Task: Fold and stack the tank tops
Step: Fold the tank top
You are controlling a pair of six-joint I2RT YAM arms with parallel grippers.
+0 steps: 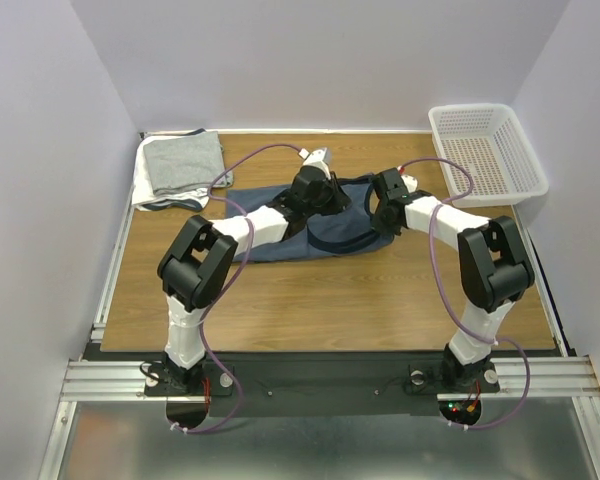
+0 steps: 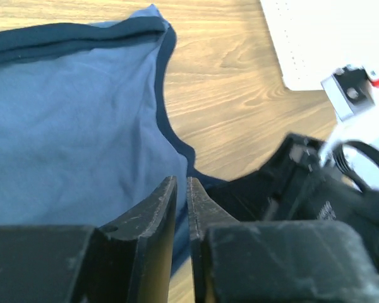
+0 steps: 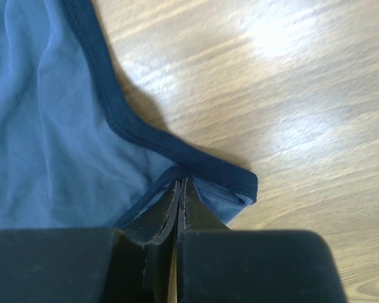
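Two arms are reaching over the middle of the wooden table (image 1: 330, 310), and their black wrists are covering the back edge of the slate-blue tank top (image 1: 280, 240), so part of that garment is hidden from above. A white perforated basket (image 1: 470, 109) is standing at the back right corner, well apart from the cloth. A folded grey tank top (image 1: 185, 160) is lying on a folded white tank top (image 1: 150, 197) at the back left corner.

The slate-blue tank top is lying flat near the table's centre, showing soft creases and darker navy trim (image 3: 114, 107) along its openings. One strap end (image 3: 237, 189) is folding over on itself at the right.

Its long axis is running left to right across the table, slightly slanted, with the strap end pointing right and the broad body spreading left.

The left gripper (image 2: 182, 186) is closing above the trim edge, its fingers (image 2: 158, 208) standing almost together with nothing in the narrow gap. The right gripper (image 3: 179, 186) is clamping fully down on the trim just beside the folded strap end.
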